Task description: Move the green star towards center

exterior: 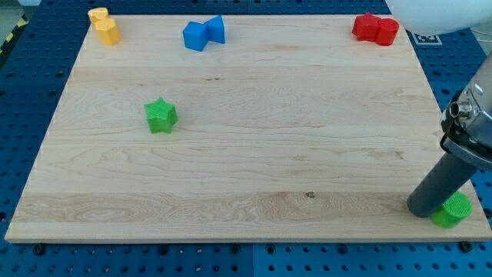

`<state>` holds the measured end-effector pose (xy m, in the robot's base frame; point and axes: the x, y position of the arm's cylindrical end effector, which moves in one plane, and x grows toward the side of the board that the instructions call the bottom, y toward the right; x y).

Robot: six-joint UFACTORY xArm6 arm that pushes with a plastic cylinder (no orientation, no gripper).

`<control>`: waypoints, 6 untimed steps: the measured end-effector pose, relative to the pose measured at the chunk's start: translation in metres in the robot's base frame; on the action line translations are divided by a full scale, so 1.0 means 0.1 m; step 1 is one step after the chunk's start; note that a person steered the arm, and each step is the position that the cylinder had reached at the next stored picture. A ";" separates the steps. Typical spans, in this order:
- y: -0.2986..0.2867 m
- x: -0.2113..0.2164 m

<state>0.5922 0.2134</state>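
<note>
The green star [161, 115] lies on the wooden board [246, 154], left of the middle. My tip [423, 210] rests on the board near the view's bottom right corner, far to the right of the star. A second green block [451, 210], round in shape, sits just right of the tip, touching or nearly touching the rod and partly hidden by it.
Two yellow blocks [104, 25] sit together at the top left corner. Two blue blocks [204, 33] sit together at the top, left of centre. Two red blocks [375, 29] sit at the top right. The arm's body [469, 127] overhangs the right edge.
</note>
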 end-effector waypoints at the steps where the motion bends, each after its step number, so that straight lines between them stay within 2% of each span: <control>1: 0.00 0.03; 4: -0.07 0.03; 6: -1.05 -0.18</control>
<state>0.5737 0.1087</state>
